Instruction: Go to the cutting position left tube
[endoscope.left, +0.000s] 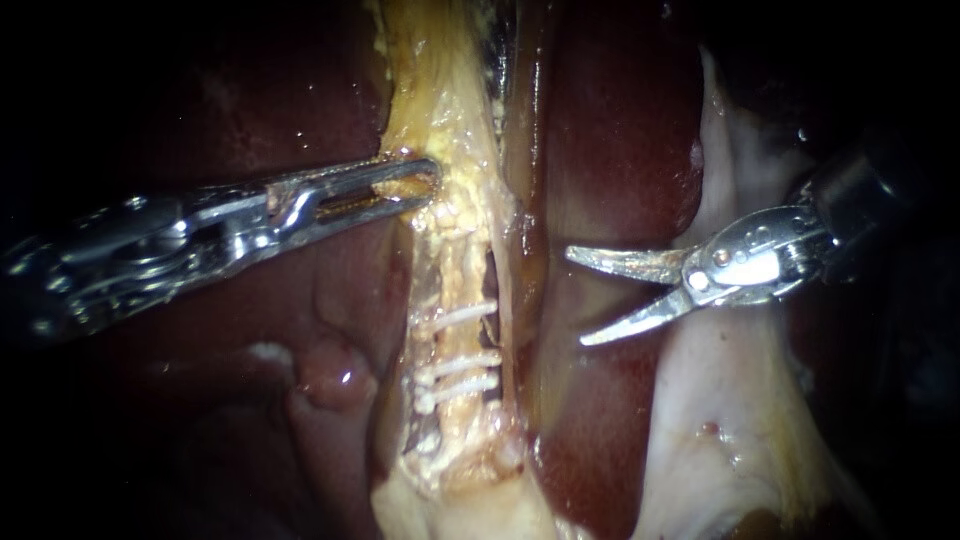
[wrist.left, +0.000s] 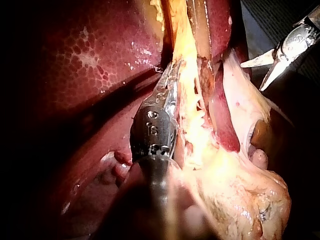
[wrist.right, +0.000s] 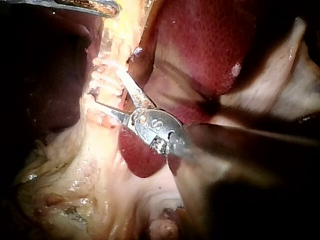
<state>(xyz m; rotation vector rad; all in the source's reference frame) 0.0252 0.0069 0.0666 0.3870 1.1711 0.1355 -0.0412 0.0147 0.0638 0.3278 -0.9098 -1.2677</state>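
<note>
A yellow fatty strand runs down the middle of the endoscope view. A tube in its lower part carries three white clips, with a dark slit on the tube's right. My left instrument has its jaws shut on the strand's left edge above the clips. It lies along the yellow tissue in its own wrist view. My right instrument has two curved blades, open and over the liver, well right of the tube. In its wrist view the open blades point at the clips.
Dark red liver lies on both sides of the strand. A pale whitish fold of tissue sits under and below my right instrument's shaft. A small rounded lump of liver bulges left of the clips.
</note>
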